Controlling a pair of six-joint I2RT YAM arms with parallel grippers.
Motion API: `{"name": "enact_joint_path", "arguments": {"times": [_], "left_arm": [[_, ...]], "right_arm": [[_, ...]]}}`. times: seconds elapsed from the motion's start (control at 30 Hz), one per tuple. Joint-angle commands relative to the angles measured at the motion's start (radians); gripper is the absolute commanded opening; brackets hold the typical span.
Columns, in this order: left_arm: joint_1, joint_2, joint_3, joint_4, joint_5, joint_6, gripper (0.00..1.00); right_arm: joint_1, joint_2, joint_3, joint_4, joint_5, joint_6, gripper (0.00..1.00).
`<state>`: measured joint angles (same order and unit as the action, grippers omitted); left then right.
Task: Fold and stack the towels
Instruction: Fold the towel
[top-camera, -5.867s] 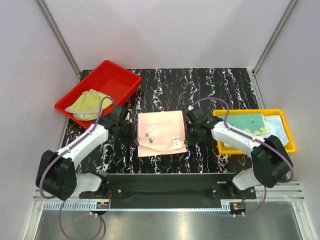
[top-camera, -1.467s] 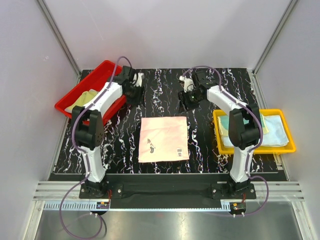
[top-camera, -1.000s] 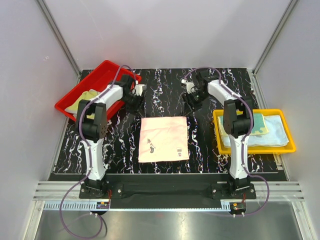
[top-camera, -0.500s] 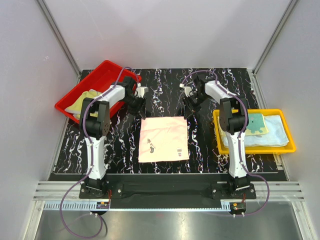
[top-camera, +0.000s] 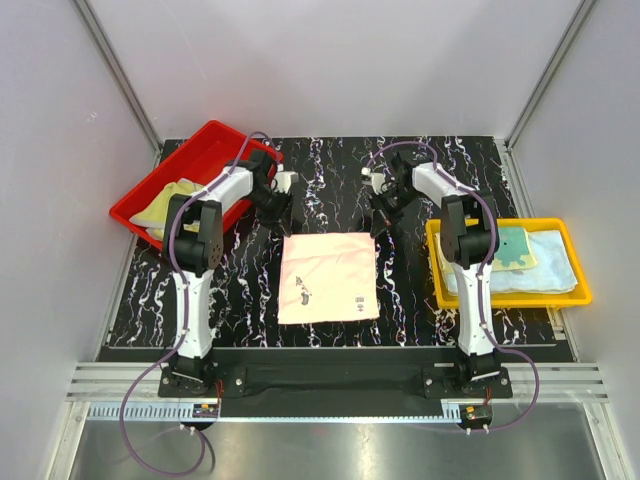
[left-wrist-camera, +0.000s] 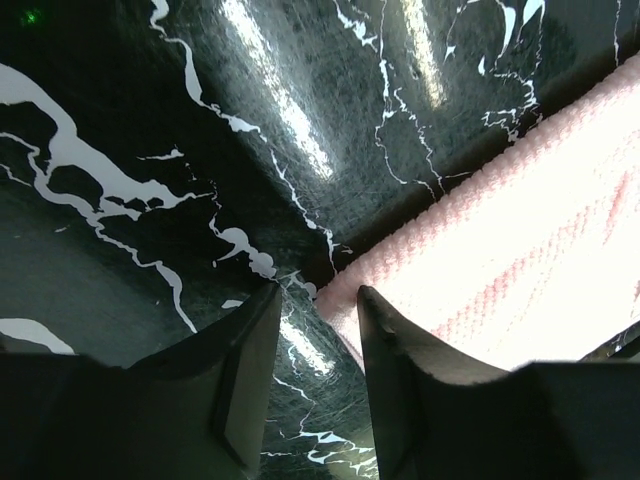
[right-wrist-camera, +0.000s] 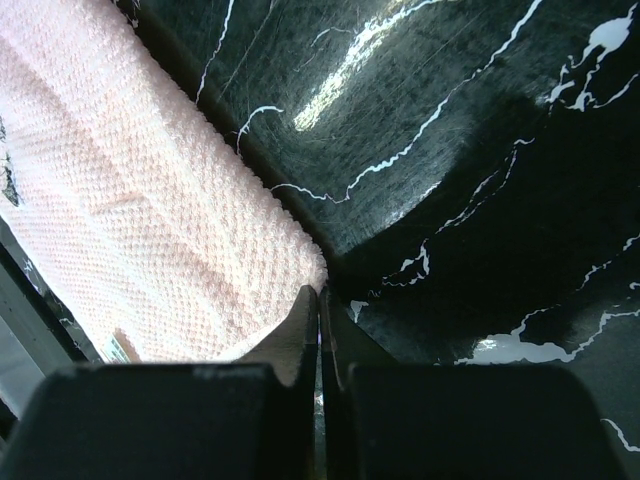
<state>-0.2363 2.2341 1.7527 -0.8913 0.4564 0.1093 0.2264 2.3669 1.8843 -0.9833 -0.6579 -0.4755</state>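
Note:
A pink towel (top-camera: 327, 278) lies flat at the table's middle, with a small tag near its front right. My left gripper (top-camera: 283, 215) is at its far left corner. In the left wrist view this gripper (left-wrist-camera: 318, 295) is open, its fingers (left-wrist-camera: 245, 370) straddling the pink towel's corner (left-wrist-camera: 500, 250). My right gripper (top-camera: 380, 222) is at the far right corner. The right wrist view shows this gripper (right-wrist-camera: 319, 293) shut, its tips pinching the pink towel's very corner (right-wrist-camera: 150, 190).
A red tray (top-camera: 215, 133) at the back left holds a yellow-green towel (top-camera: 170, 200). A yellow tray (top-camera: 510, 299) on the right holds a teal green towel (top-camera: 505, 245) on a pale blue one (top-camera: 555, 265). Grey walls enclose the black marbled table (top-camera: 330, 170).
Both grippers have come in from nearer the front to the pink towel's far corners. The right jaws are shut, as before; the left jaws have opened partway.

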Motion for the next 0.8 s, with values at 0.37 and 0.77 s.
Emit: {"name": "enact_joint_path", "arguments": {"times": [0.37,0.77], "left_arm": [[0.002,0.033,0.014,0.012,0.001,0.121,0.44],[-0.024,0.055,0.07,-0.06,0.027,0.142,0.36]], "right_arm": [[-0.006,-0.038,0.009,0.066,0.047,-0.037,0.0],[-0.018,-0.038,0.036,0.049,0.05,-0.043,0.0]]}}
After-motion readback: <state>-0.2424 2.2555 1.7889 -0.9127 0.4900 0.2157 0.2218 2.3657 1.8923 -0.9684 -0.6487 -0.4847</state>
